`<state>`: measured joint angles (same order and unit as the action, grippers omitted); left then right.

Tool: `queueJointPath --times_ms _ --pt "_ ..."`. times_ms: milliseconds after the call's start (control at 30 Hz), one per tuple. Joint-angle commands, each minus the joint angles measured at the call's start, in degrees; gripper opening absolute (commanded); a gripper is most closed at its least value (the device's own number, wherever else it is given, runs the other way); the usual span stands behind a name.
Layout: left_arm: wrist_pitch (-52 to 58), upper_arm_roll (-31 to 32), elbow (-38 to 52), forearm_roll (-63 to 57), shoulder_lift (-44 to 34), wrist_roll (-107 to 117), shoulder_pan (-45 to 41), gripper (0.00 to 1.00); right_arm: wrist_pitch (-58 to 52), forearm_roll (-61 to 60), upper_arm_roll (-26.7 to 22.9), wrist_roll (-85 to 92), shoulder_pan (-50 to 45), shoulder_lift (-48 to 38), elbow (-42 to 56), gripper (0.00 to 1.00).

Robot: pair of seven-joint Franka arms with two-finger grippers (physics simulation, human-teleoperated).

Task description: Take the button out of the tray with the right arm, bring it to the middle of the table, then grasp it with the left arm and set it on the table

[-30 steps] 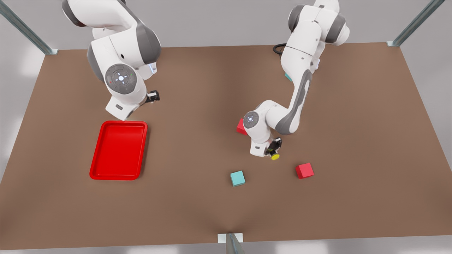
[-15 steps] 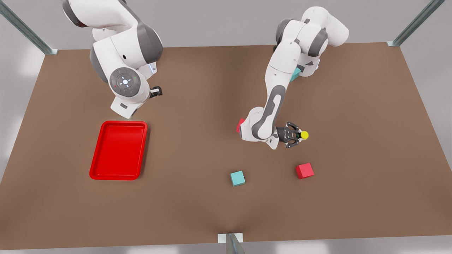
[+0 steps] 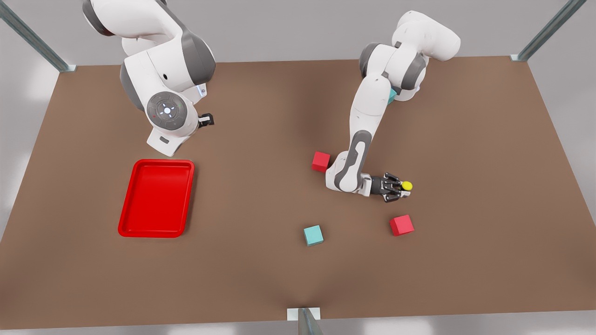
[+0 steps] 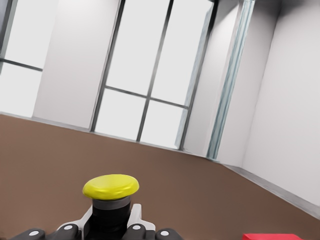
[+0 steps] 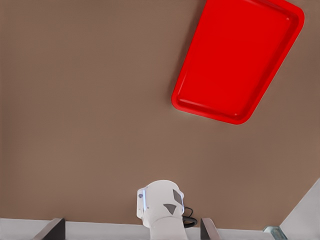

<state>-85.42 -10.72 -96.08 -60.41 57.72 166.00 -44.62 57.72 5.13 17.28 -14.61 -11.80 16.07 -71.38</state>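
Holding the button (image 3: pixel 407 185) clamped in my left hand (image 3: pixel 396 188), right of centre in the front view, tipped sideways; I should level and lower it gently onto bare worktop (image 3: pixel 465 186), clear of the red cube (image 3: pixel 401 225). Right hand (image 3: pixel 205 121) waits upper left, above the tray (image 3: pixel 157 197); can't tell its fingers.

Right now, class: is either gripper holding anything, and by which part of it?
The left gripper holds the button by its black body, leaving the yellow cap clear beyond the fingers. The right gripper waits near the tray, holding nothing visible.
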Motion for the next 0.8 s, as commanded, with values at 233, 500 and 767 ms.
queueJointPath --times_ms 233,500,767 --pt "-0.7 0.1 0.3 -1.3 0.2 24.0 0.0 1.0 -0.2 0.0 0.0 -0.1 -0.1 -0.1 0.3 1.0" --pt "-0.3 0.0 0.6 -1.7 -0.9 21.6 -0.2 1.0 -0.2 0.8 0.0 -0.1 -0.1 -0.1 0.4 1.0" --pt "0.7 -0.8 0.5 -1.8 -2.6 18.3 -0.5 1.0 -0.2 1.0 0.0 -0.1 -0.5 -0.1 0.4 1.0"
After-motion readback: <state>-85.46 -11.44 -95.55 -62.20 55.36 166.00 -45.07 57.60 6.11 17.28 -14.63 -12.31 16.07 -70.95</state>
